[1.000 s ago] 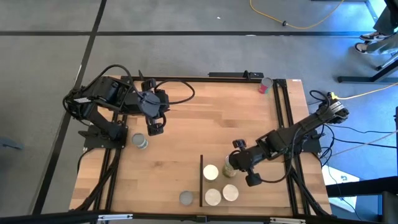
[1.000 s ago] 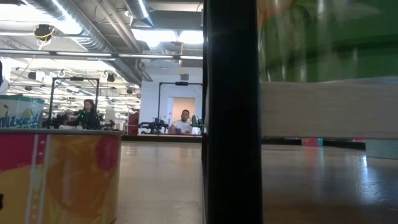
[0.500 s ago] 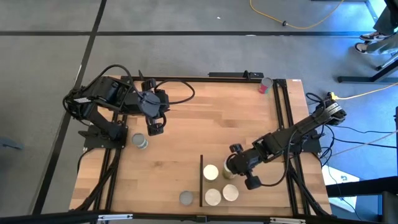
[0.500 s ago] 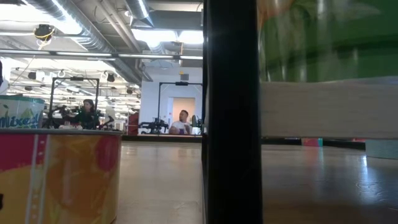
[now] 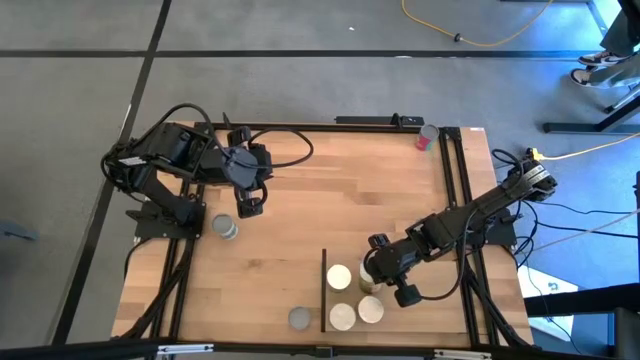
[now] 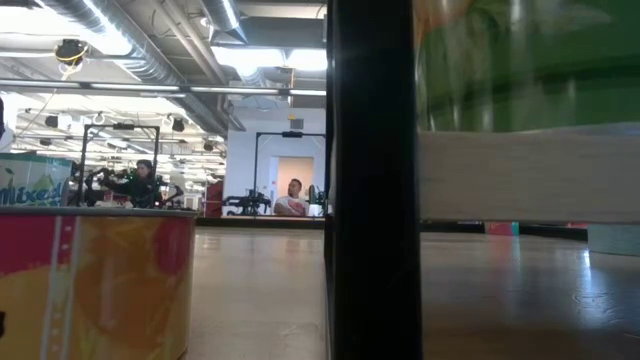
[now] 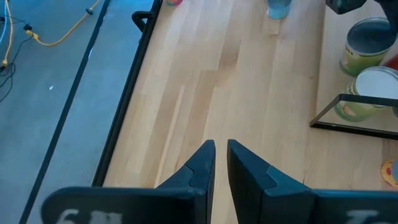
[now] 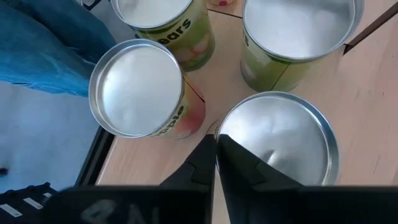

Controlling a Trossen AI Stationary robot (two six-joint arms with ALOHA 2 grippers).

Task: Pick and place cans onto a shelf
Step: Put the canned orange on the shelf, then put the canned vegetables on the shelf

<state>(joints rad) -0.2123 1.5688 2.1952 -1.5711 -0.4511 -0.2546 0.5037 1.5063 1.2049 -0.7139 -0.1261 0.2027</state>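
High view: the right pincer (image 5: 385,272) hangs at about five o'clock on the pale butcher-block wooden desk (image 5: 330,190), low over a tight cluster of small round tin cans (image 5: 343,316) standing on the flat light-wood shelf panel (image 5: 412,318), just past its thin black edge strip (image 5: 325,290). Its fingers are drawn almost together, tips at the rim of a silver-topped, green-sided can (image 8: 277,140); I cannot tell whether they pinch that rim. The danger is crowding. A white-topped can with a red and green label (image 8: 137,90) and a white-topped green can (image 8: 298,31) stand close beside it, so a sideways swing or a skewed lift would likely knock one, tipping it or shoving it off the shelf. The desk's black frame rail (image 5: 462,200) at three o'clock also hems in the arm. Elsewhere, a grey-topped can (image 5: 299,318) waits at six o'clock outside the strip, a green-sided can (image 5: 225,228) at nine o'clock, and a red-sided can (image 5: 428,136) at one o'clock. The left pincer (image 5: 248,205) idles at ten o'clock, fingers nearly pressed together and empty.
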